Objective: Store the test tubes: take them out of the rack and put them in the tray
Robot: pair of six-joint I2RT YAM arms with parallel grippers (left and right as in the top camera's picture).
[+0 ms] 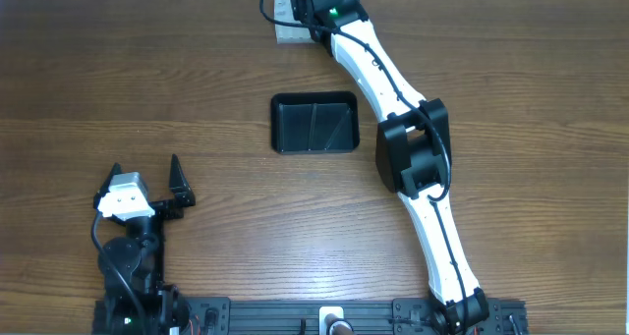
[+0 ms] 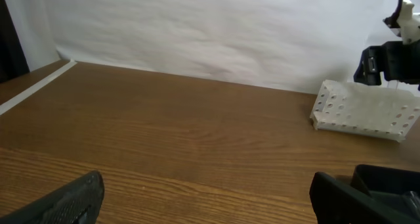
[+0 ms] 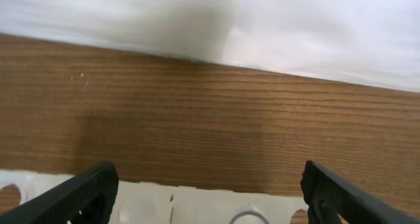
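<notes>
The white perforated test tube rack stands at the far edge of the table, also seen as the rack from the left wrist. My right gripper hangs open directly above the rack, with the rim of one clear tube just below it. From the left wrist the right gripper shows over the rack's far end. The black tray lies in the middle of the table; faint glassy lines show inside it. My left gripper rests open and empty near the front left.
A white backdrop rises behind the table's far edge. The tray's near corner sits to the right of my left gripper's finger. Bare wood stretches to the left of the tray and the rack.
</notes>
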